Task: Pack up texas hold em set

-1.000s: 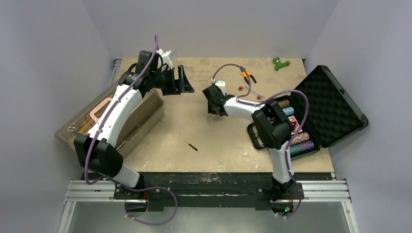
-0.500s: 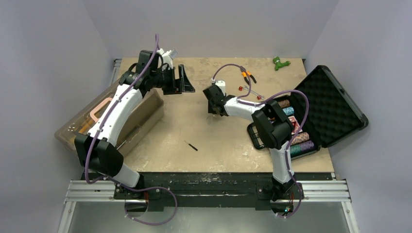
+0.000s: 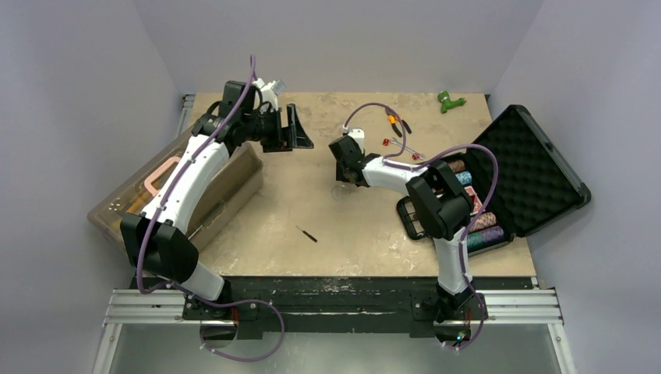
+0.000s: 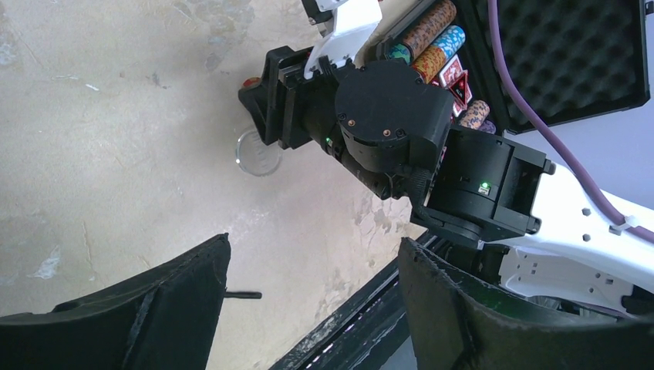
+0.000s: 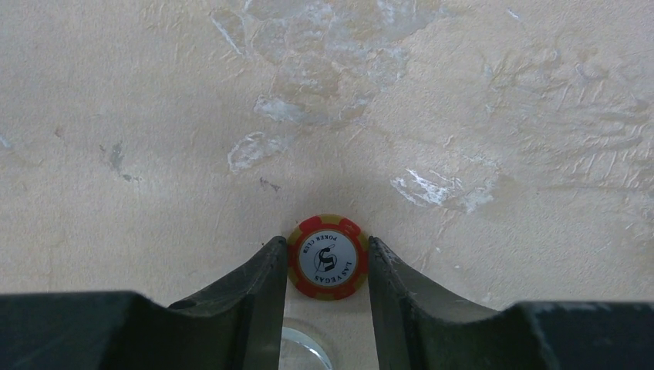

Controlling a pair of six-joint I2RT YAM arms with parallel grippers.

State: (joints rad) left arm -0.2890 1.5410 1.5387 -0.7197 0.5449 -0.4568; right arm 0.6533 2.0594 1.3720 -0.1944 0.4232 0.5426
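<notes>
Sitting between right gripper (image 5: 327, 248) fingers, touching both: red poker chip (image 5: 328, 259).

The desk (image 5: 463, 92) has a rough, matt, plaster-like beige skin, scuffed and patchy. The poker chip (image 5: 328, 258) looks smooth, its printed white centre faintly glossy. The right pincer (image 5: 326, 245) has matt black plastic fingers (image 5: 254, 301), finely grained. The left pincer (image 4: 312, 254) has coarser black pads (image 4: 154, 308) with ragged edges, possibly rubber. The clear disc (image 4: 259, 152) looks glassy. The case lining (image 4: 571, 54) is matt black egg-crate foam. The toolbox (image 3: 234, 187) is translucent brown plastic.
</notes>
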